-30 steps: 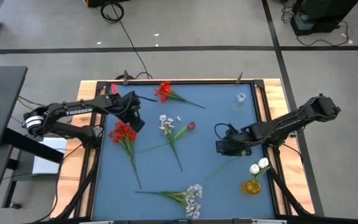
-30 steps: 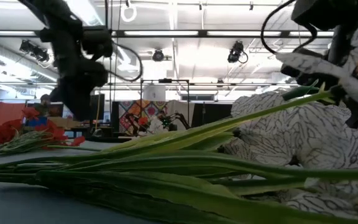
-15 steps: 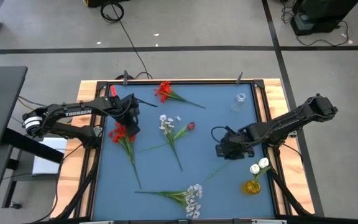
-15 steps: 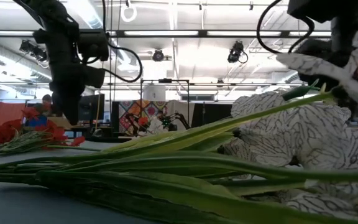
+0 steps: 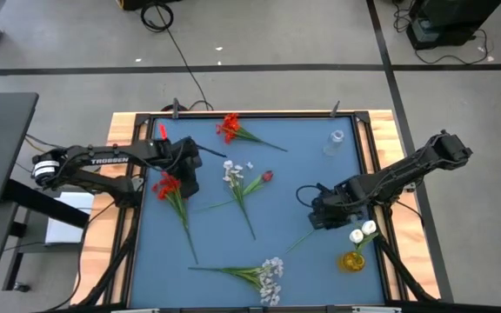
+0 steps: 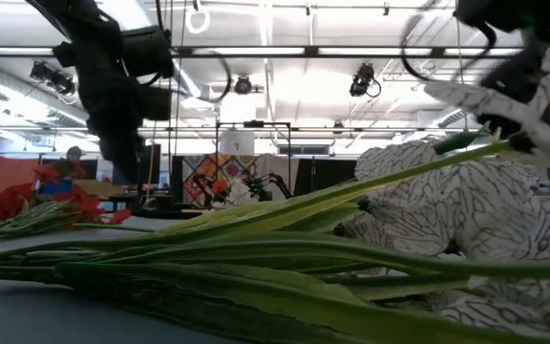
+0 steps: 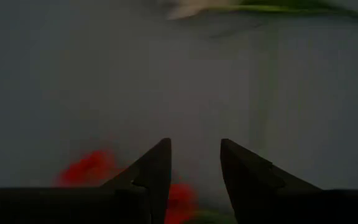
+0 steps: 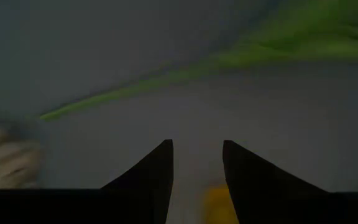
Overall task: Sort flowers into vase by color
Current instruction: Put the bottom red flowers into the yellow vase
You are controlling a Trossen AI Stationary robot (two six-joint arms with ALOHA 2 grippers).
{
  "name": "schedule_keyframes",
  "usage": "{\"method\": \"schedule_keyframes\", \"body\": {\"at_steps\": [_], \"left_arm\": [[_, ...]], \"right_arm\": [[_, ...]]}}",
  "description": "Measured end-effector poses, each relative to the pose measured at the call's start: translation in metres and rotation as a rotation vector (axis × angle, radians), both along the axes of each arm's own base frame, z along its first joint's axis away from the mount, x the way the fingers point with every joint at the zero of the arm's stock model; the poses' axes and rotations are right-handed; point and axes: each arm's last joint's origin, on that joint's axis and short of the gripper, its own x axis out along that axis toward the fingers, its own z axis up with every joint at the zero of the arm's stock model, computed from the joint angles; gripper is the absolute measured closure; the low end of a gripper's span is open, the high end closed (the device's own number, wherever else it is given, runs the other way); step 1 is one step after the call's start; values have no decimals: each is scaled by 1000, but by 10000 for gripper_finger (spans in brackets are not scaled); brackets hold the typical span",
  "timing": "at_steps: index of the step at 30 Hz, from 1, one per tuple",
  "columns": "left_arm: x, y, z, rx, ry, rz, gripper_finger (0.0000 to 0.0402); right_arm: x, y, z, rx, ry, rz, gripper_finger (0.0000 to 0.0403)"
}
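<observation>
Meanwhile L gripper is hovering w/ fingers apart, empty, just beside red flowers; R gripper is hanging parted, empty, near white buds.

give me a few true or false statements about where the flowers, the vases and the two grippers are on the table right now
1. The left gripper is beside the red flower bunch at the table's left side. True.
2. The right gripper is clamped on a stem. False: in the right wrist view its fingers stand apart with nothing between them, and the green stem lies ahead on the mat.
3. The yellow vase holds white buds. True.
4. The clear vase is full of red blooms. False: it stands empty near the far right corner.
5. The spray of tiny white blossoms lies near the table's near edge. True.
</observation>
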Motion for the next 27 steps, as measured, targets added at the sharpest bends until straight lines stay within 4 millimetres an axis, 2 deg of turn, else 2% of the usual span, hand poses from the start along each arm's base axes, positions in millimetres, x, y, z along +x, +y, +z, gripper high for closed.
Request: {"method": "schedule_keyframes", "body": {"at_steps": [4, 12, 17, 21, 27], "left_arm": [[16, -21, 7, -65, -181, -251, 257], [39, -78, 17, 71, -419, -635, 257], [46, -101, 15, 134, -461, -658, 257], [49, -115, 12, 142, -451, -597, 257], [54, -135, 7, 106, -455, -501, 257]], "right_arm": [[15, 1, 4, -81, -213, 53, 255], [18, -9, 4, -176, -234, -4, 255], [18, -10, 4, -190, -242, 9, 255], [17, -10, 3, -193, -236, 38, 255], [9, -9, 1, -128, -135, 40, 255]]}}
